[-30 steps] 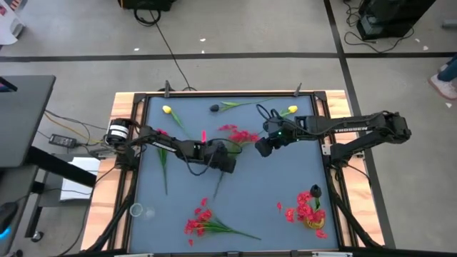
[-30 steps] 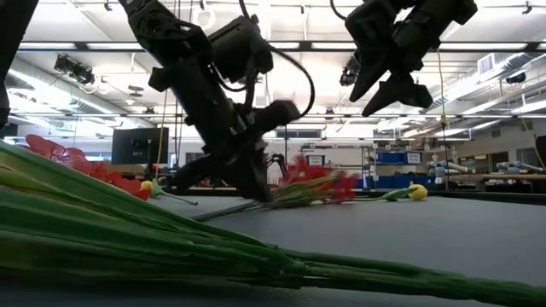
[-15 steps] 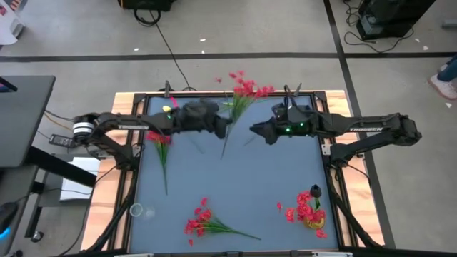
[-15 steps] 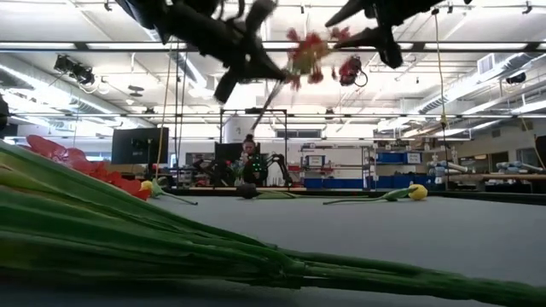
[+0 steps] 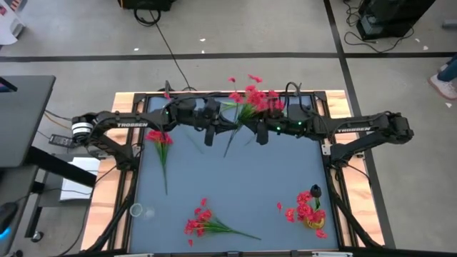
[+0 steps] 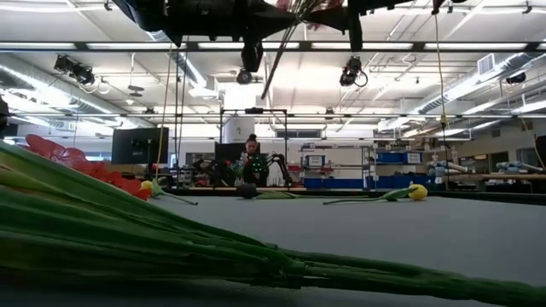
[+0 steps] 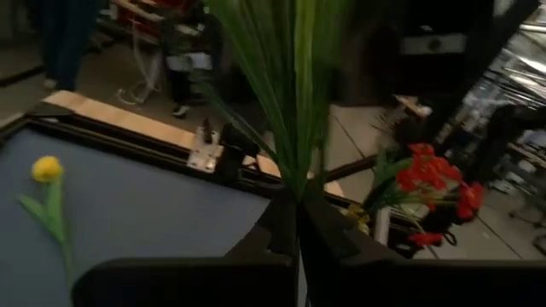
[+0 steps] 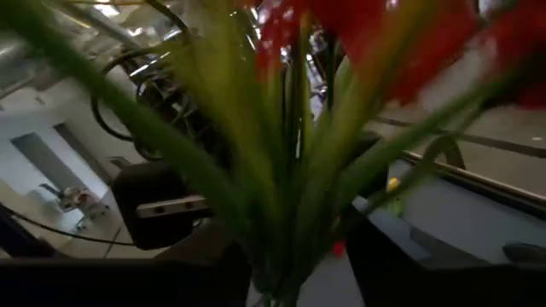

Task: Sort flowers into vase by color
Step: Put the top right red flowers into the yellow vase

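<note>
Since the earlier frame the right tool (image 5: 261, 131) has closed in, spread around the red bunch (image 5: 251, 98) that the left tool (image 5: 214, 128) pinches aloft, seemingly for a handover.

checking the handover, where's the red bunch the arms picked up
In the high view the red bunch is held aloft over the table's far edge, between the left gripper and right gripper.

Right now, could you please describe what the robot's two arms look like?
Both the left arm and the right arm are dark, jointed links lettered TROSSEN in white. A silver cylinder caps the left arm's outer end; black cables loop near the right gripper.
</note>
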Controlling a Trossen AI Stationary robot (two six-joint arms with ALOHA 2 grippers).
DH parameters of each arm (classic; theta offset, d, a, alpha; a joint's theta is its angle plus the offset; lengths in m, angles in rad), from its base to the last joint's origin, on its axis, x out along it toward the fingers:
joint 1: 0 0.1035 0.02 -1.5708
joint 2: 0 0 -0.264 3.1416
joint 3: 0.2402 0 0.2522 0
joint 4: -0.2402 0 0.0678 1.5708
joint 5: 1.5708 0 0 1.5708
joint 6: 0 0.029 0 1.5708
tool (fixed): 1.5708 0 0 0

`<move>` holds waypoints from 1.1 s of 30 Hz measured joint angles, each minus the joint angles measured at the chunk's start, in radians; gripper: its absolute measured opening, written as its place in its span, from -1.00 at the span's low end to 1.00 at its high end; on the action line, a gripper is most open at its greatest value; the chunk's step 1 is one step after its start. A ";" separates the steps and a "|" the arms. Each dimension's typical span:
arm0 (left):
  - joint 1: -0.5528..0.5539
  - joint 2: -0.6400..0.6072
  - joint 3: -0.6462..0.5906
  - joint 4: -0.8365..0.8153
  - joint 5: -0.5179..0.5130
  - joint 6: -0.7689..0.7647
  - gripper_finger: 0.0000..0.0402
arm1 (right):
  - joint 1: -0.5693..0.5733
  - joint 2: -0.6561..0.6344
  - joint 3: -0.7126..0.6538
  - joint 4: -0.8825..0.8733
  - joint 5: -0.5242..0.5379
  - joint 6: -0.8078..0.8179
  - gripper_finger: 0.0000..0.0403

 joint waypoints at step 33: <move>-0.134 -0.011 0.000 -0.196 -0.198 -0.208 -0.03 | 0.415 -0.643 0.000 -1.142 -0.106 0.026 -0.93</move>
